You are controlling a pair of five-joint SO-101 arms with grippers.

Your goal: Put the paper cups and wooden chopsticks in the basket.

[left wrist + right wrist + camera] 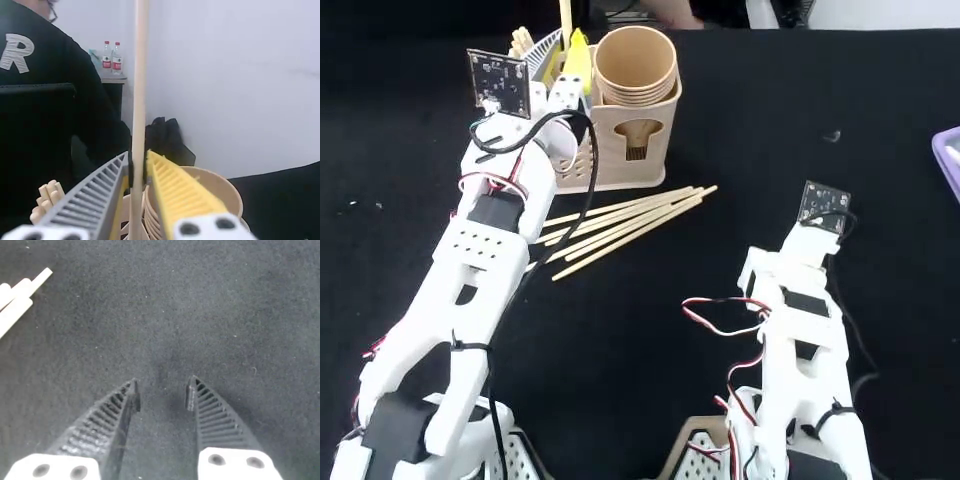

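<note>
A plastic basket (625, 150) stands at the back of the black table with a stack of paper cups (635, 65) in its right compartment. My left gripper (566, 72) is over the basket's left compartment, shut on one wooden chopstick (565, 20) held upright. In the left wrist view the chopstick (138, 90) runs straight up between the fingers of the gripper (137, 167), with the cups (212, 187) just beyond. Several chopstick ends (523, 42) stick out of the basket. Several loose chopsticks (625, 222) lie in front of it. My right gripper (162, 390) stands open over bare table.
The right arm (800, 310) rests at the front right, away from the basket. A purple object (948, 155) shows at the right edge. The tips of the loose chopsticks (17, 292) lie beyond the right gripper.
</note>
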